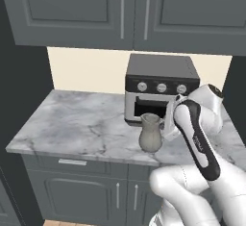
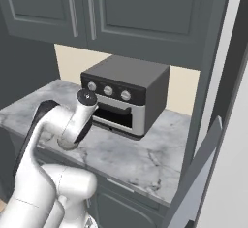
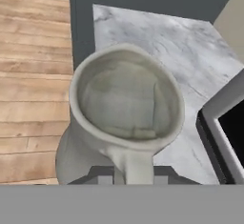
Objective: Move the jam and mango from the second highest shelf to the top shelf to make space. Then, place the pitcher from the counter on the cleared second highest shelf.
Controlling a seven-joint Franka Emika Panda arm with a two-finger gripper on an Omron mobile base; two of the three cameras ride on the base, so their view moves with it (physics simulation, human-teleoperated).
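Held upright in the air near the front edge of the veined grey-white marble counter (image 1: 72,124) is the pitcher (image 1: 150,133), a matte grey-beige jug with a round belly, flared neck and side handle. The gripper (image 3: 132,176) is closed narrowly on that handle. Just behind sits a boxy black-and-silver toaster oven (image 1: 161,88) beneath dark grey cabinets (image 1: 120,11).

The arm (image 1: 192,172) is made of glossy white, rounded shells joined by dark grey-black joints. A long black panel with small, unreadable pale lettering runs along 1 link. A round dark cap with a pale centre mark closes 1 joint (image 2: 87,96).
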